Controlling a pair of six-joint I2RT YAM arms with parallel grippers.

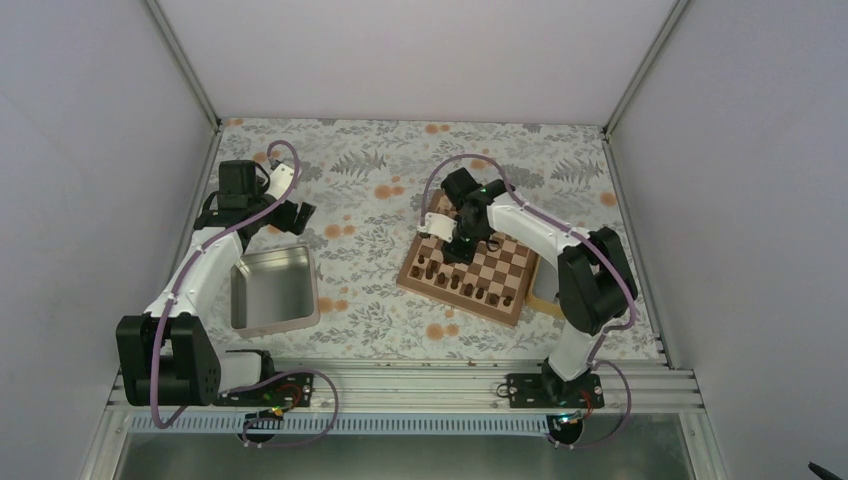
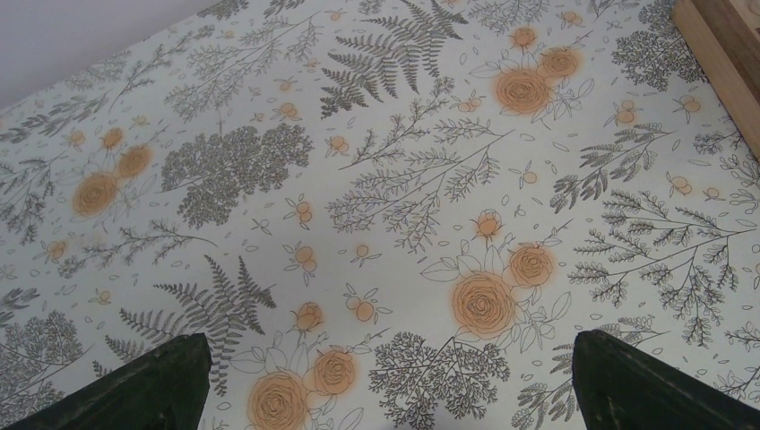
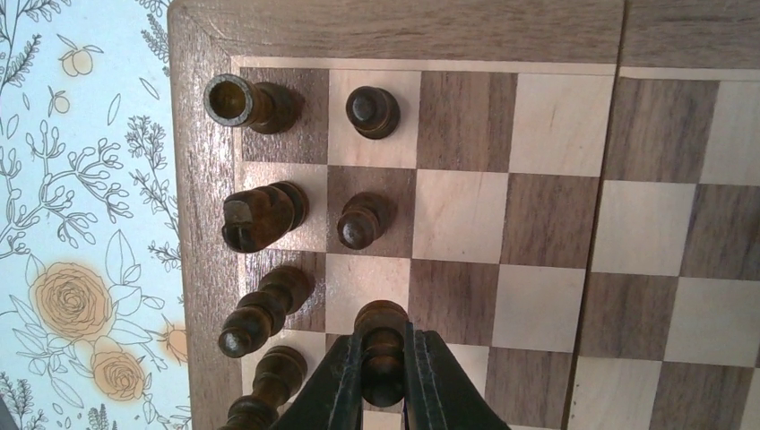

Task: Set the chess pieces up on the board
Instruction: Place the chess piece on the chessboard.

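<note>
The chessboard lies right of centre on the floral cloth. Several dark brown chess pieces stand along its left and near edges. My right gripper is over the board's left part. In the right wrist view this gripper is shut on a dark pawn in the second file from the board's edge. I cannot tell if the pawn touches the board. Beside it stand a rook, a knight, a bishop and two pawns. My left gripper is open and empty over the cloth.
A grey metal tin sits in front of the left gripper, near the left arm. A light wooden tray shows partly behind the right arm at the board's near right corner. A wooden edge shows at the top right of the left wrist view.
</note>
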